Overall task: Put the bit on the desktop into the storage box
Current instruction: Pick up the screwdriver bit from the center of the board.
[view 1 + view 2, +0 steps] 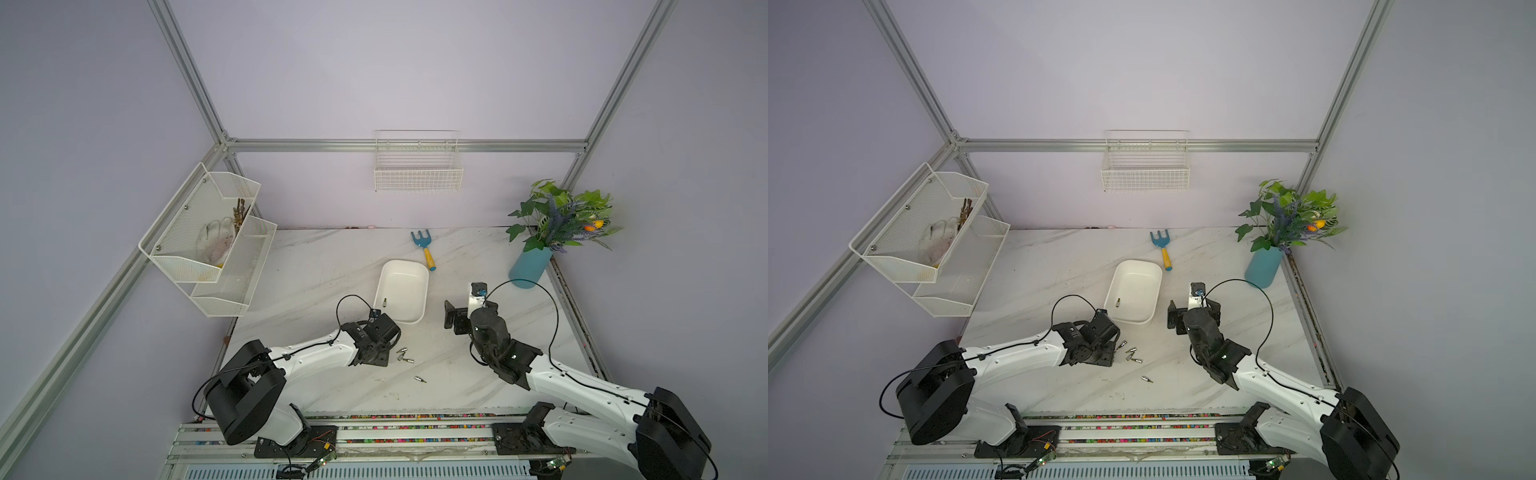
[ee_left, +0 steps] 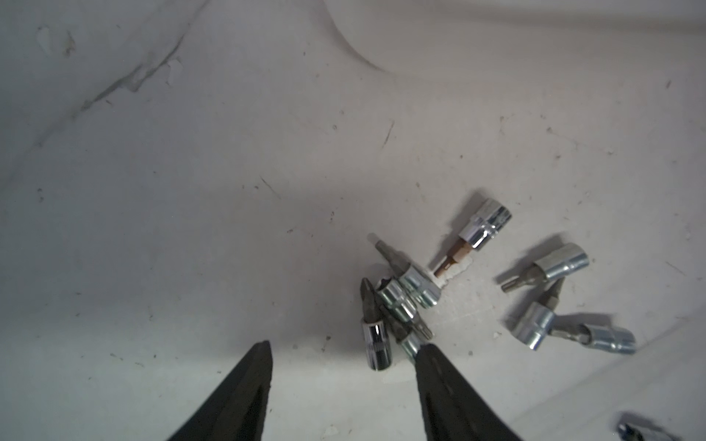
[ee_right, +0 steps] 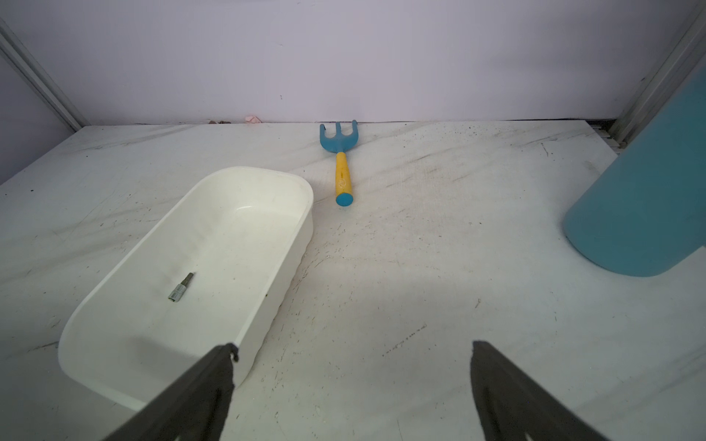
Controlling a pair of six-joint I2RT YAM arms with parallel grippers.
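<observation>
L gripper (image 2: 344,345) low over white marble desktop (image 1: 324,266), jaws apart, one tip against pile of chrome socket bits (image 2: 401,301) nr front edge | R gripper (image 3: 353,345) spread wide, nothing in it, just beside white plastic storage box (image 3: 282,282) mid-desktop | box holds single chrome bit (image 3: 181,287) | lots of bare marble twd left edge

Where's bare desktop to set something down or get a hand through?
Free: desktop between the storage box and the blue vase, ahead of the right gripper; also the back-left stretch between the mesh rack and the box. Crowded: the socket bits clustered at the left gripper, on the box's near side.
</observation>
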